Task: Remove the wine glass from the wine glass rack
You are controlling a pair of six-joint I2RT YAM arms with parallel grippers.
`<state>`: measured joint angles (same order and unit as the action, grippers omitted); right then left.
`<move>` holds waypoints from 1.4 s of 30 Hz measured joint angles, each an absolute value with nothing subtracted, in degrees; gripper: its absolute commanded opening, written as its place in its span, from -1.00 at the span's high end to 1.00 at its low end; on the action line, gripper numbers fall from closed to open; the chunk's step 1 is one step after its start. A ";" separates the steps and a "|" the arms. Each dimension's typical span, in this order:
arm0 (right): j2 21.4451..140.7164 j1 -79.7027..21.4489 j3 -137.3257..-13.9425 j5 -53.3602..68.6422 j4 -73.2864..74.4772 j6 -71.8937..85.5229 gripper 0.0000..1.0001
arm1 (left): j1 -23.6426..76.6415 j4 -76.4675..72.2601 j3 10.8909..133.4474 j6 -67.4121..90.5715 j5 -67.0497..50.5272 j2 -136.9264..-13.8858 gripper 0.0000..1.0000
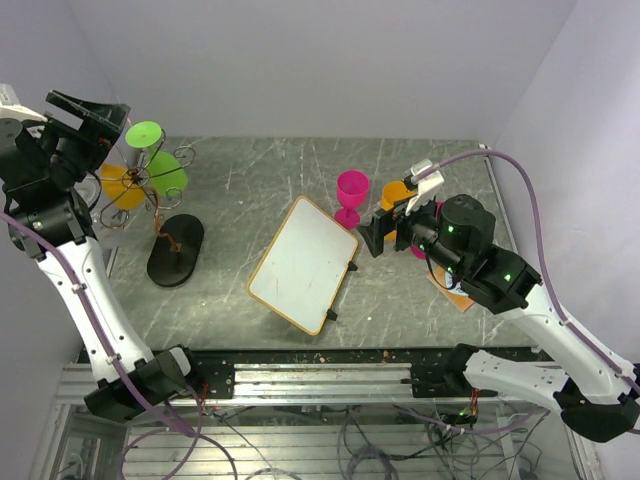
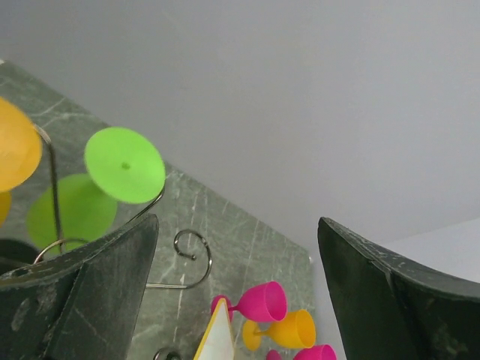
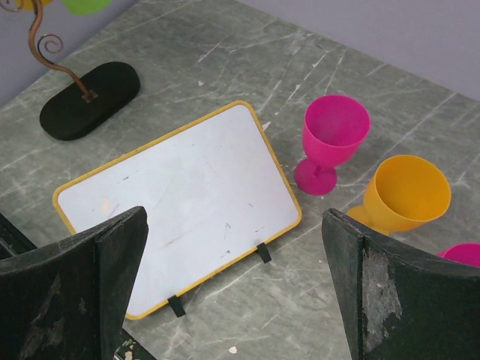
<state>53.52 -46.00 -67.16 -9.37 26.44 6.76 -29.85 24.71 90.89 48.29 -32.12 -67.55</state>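
Observation:
The wine glass rack (image 1: pixel 160 205) rises on a thin wire stem from a flat black oval base (image 1: pixel 175 250) at the table's left. Hanging from its curled arms are a green wine glass (image 1: pixel 146 134) (image 1: pixel 168 173) and an orange one (image 1: pixel 122 186). My left gripper (image 1: pixel 90 112) is raised just left of the green glass, open and holding nothing. In the left wrist view the green foot disc (image 2: pixel 124 165) shows above the left finger (image 2: pixel 90 292). My right gripper (image 1: pixel 385 228) hovers open over the table at the right, empty.
A yellow-framed whiteboard (image 1: pixel 303 263) lies mid-table. A pink glass (image 3: pixel 334 139) stands upright right of it. An orange glass (image 3: pixel 405 195) and another pink one (image 3: pixel 461 255) are close by, under my right gripper. White walls close in the back and both sides.

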 measured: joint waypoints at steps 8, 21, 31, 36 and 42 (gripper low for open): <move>53.19 -46.74 -67.05 -11.14 26.00 6.39 -0.99 | -29.91 40.53 99.42 43.05 -22.11 -67.51 -0.85; 52.84 -48.23 -65.43 -4.56 25.45 9.54 -0.99 | -29.91 54.02 96.05 38.17 -0.01 -60.34 -0.83; 49.52 -61.56 -62.70 -14.35 25.30 8.45 -0.99 | -29.91 58.33 95.85 34.04 13.04 -62.46 -0.98; 50.30 -63.42 -62.52 -17.15 24.97 7.86 -0.99 | -29.91 58.22 94.78 35.57 15.18 -61.98 -0.98; 53.91 -64.84 -62.70 -17.89 25.08 7.35 -0.99 | -29.91 58.08 93.03 41.95 18.02 -61.76 -0.93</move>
